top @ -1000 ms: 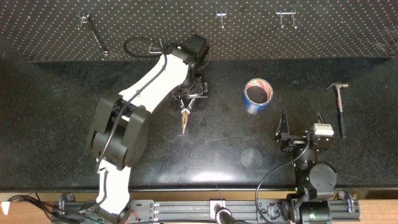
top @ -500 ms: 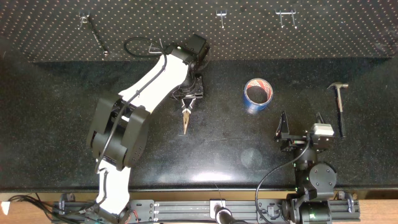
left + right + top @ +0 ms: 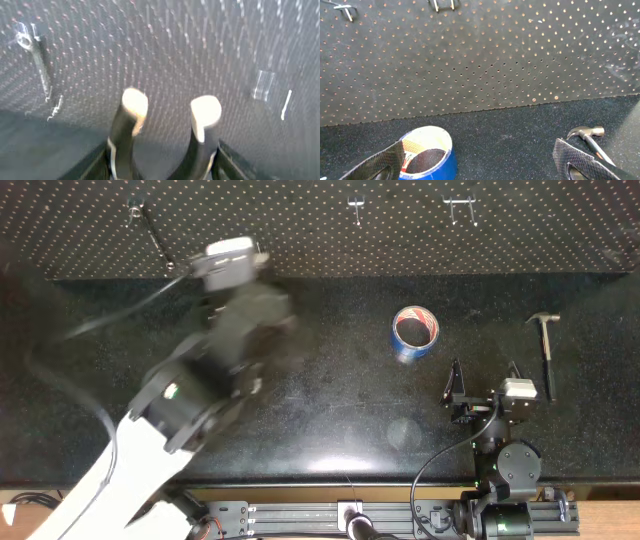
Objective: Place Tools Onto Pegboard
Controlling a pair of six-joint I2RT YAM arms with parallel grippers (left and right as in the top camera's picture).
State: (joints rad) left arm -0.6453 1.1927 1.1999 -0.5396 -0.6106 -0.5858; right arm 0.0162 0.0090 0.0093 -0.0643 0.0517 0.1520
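Observation:
My left gripper (image 3: 164,161) is shut on the pliers (image 3: 131,120), whose two dark handles with pale ends stick out toward the pegboard (image 3: 165,45). Seen from above, the left arm (image 3: 215,340) is a blur at the pegboard's lower edge (image 3: 300,240), below a wrench (image 3: 155,235) hanging there. The same wrench (image 3: 37,60) appears in the left wrist view. Over at the front right, my right gripper (image 3: 485,375) is held above the table, open and with nothing in it. Its fingers (image 3: 375,165) frame a blue tape roll (image 3: 427,157) and a hammer (image 3: 590,137).
The tape roll (image 3: 415,332) and hammer (image 3: 546,345) lie on the black table at the right. Bare metal hooks (image 3: 355,208) (image 3: 460,208) stick out of the pegboard's upper part. A small hook (image 3: 284,105) shows on the board ahead of the pliers.
The left arm has lifted the pliers off the table and swung fast to the left and up toward the pegboard. The right arm has not moved.

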